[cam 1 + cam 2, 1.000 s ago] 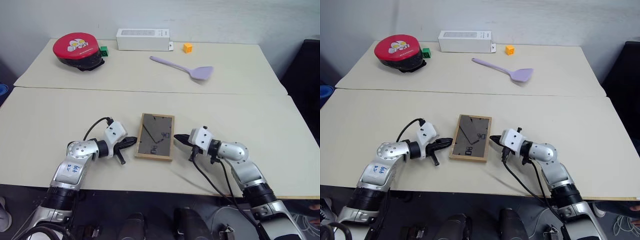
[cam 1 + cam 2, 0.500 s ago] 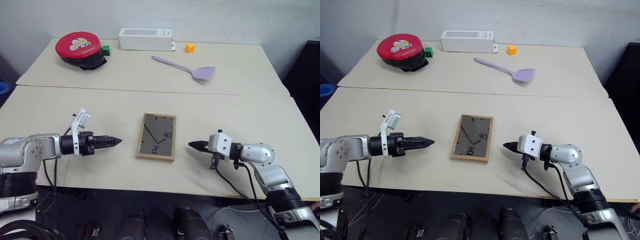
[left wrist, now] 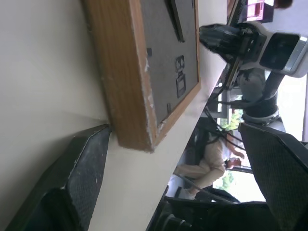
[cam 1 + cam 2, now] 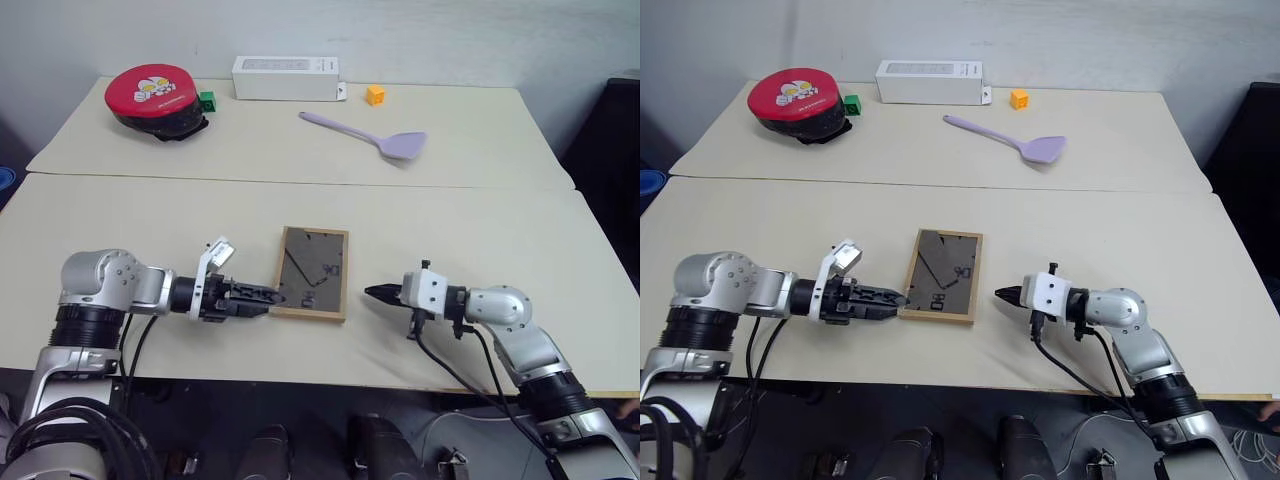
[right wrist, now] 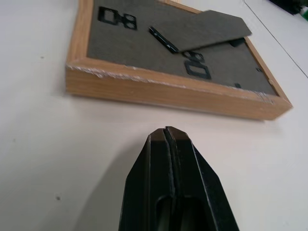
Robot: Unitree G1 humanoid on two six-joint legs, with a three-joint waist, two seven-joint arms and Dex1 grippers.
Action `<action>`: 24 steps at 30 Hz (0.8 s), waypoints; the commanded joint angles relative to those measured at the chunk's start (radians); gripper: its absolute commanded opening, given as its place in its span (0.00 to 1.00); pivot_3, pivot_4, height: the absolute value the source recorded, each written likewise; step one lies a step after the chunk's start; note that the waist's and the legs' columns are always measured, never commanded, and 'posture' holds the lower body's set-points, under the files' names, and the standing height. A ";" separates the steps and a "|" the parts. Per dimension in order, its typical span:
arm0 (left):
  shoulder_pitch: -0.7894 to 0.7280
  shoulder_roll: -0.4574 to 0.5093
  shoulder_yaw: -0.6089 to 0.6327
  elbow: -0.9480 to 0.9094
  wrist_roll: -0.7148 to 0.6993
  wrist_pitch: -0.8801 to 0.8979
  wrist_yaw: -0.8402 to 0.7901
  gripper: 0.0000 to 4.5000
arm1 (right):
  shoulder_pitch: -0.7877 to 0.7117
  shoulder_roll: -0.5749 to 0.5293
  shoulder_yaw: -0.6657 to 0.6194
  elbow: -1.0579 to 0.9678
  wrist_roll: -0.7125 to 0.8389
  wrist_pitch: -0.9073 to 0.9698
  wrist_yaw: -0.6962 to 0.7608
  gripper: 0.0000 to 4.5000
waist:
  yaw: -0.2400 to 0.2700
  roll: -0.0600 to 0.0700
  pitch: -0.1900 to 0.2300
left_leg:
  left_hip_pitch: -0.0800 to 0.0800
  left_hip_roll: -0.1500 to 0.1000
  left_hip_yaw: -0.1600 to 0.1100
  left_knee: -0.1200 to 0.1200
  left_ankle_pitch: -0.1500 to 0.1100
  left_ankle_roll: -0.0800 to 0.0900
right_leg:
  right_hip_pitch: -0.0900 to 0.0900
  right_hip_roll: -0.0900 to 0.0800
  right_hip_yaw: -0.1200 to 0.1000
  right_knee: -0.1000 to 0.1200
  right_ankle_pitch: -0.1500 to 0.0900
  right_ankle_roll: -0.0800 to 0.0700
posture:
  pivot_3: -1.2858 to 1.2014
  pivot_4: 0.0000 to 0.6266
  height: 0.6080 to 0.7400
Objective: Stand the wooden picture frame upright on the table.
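Note:
The wooden picture frame (image 4: 313, 272) lies flat on the near slab of the table (image 4: 480, 230), dark back panel and fold-out stand facing up. My left gripper (image 4: 270, 298) is open and lies low over the table, pointing at the frame's near left corner. In the left wrist view that corner (image 3: 137, 130) sits between my spread fingers (image 3: 82, 178), with one finger close against it. My right gripper (image 4: 368, 292) is shut, empty, and points at the frame's right edge (image 5: 168, 91) from a short gap away.
On the far slab are a red domed lid (image 4: 150, 95), a green cube (image 4: 207, 100), a white box (image 4: 285, 77), an orange cube (image 4: 375, 95) and a lilac spatula (image 4: 370, 135). A seam (image 4: 300, 182) divides the slabs. A person (image 3: 211, 159) sits beyond the table edge.
My left arm swung out to the left, then back in to the frame's near left corner, rolling and opening its gripper. My right gripper drew back slightly from the frame's edge.

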 commanded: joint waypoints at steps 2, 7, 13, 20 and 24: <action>-0.028 -0.038 0.013 0.044 0.020 0.000 0.072 1.00 | -0.003 0.016 0.020 -0.047 -0.014 0.014 -0.019 0.00 | 0.007 0.000 0.000 | 0.000 0.000 0.000 0.000 0.000 0.000 | 0.000 0.000 0.000 0.000 0.000 0.000 | 0.52 0.24 1.00; -0.025 0.024 -0.015 0.019 0.030 0.000 0.058 1.00 | 0.015 0.010 0.030 -0.079 -0.025 0.046 -0.028 0.00 | 0.006 0.000 0.000 | 0.000 -0.001 0.000 0.001 0.000 0.000 | 0.001 -0.001 0.000 0.000 0.000 0.000 | 0.52 0.24 1.00; -0.055 -0.001 -0.008 0.062 0.090 -0.041 0.090 1.00 | 0.023 0.003 0.024 -0.082 -0.033 0.058 -0.031 0.00 | -0.003 0.000 0.000 | 0.001 0.000 0.000 0.000 0.001 -0.001 | 0.000 0.000 0.000 0.001 0.000 0.000 | 0.52 0.24 1.00; -0.068 -0.096 -0.009 0.057 0.094 -0.011 0.088 1.00 | 0.009 0.012 0.028 -0.078 -0.037 0.067 -0.038 0.00 | 0.013 0.001 0.000 | 0.002 -0.002 0.000 0.001 0.001 -0.001 | 0.001 -0.001 0.000 0.000 0.000 0.000 | 0.52 0.24 1.00; -0.080 -0.164 0.018 0.086 0.111 -0.002 0.118 0.81 | 0.000 0.027 0.036 -0.082 -0.043 0.077 -0.047 0.00 | 0.017 0.001 -0.001 | 0.002 -0.003 -0.001 0.001 0.002 0.000 | 0.002 -0.003 -0.001 0.000 0.000 0.000 | 0.52 0.24 1.00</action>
